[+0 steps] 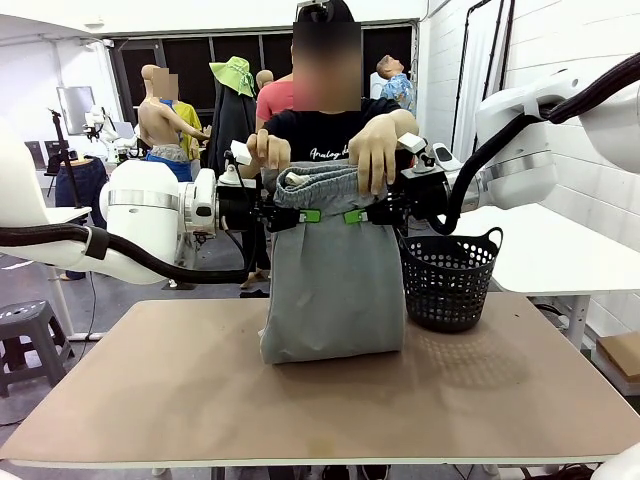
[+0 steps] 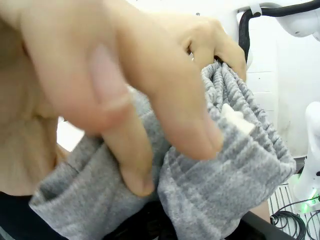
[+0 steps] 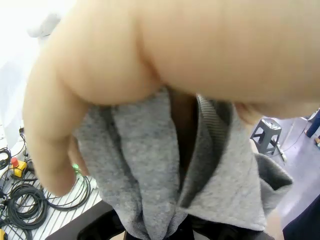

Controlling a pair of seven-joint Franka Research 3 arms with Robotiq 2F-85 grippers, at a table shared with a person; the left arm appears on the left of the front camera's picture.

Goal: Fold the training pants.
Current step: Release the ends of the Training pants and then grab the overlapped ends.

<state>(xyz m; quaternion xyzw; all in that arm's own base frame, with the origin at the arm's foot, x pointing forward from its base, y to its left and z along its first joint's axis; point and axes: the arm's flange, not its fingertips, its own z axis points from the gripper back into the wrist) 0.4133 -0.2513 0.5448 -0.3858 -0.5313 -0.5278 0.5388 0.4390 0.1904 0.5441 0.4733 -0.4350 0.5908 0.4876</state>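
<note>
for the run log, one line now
pants: hung, bottom on table; left tool: shut on pants; right tool: shut on pants; hands: at waistband

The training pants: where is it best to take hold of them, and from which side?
Probably just under the gathered waistband, at its two outer edges, coming in from the sides. The training pants hang upright with their lower end on the table, and the person's hands hold the top of the band. The left gripper and right gripper clamp there.
</note>
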